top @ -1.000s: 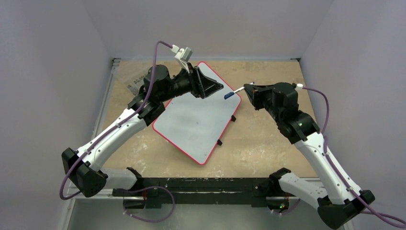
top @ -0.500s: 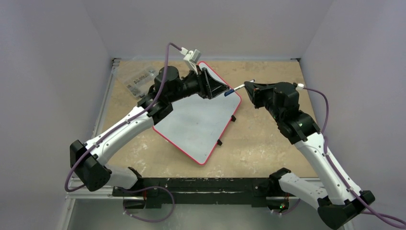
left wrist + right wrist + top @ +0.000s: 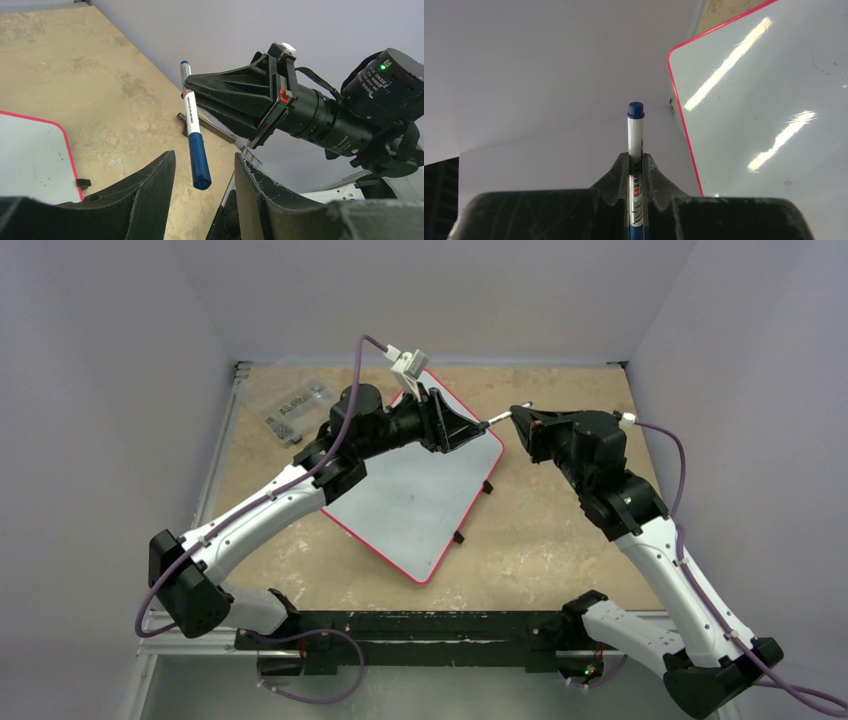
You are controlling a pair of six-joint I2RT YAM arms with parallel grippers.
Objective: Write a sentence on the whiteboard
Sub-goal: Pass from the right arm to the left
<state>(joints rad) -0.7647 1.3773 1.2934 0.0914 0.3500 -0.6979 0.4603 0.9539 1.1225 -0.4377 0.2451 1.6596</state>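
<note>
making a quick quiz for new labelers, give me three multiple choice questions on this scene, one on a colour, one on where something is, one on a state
1. What colour is the whiteboard's rim?
A) red
B) green
C) black

2. Where is the blue cap end of the marker?
A) lying on the whiteboard
B) in the gap between the left gripper's fingers
C) inside the clear plastic box

3. How is the right gripper?
A) open and empty
B) shut on the marker
C) shut on the whiteboard's edge

Answers:
1 A: a thin red line runs round the board.
2 B: the left wrist view shows the cap between the two fingers, with a gap on either side.
3 B: the right wrist view shows the barrel pinched between its fingers.
</note>
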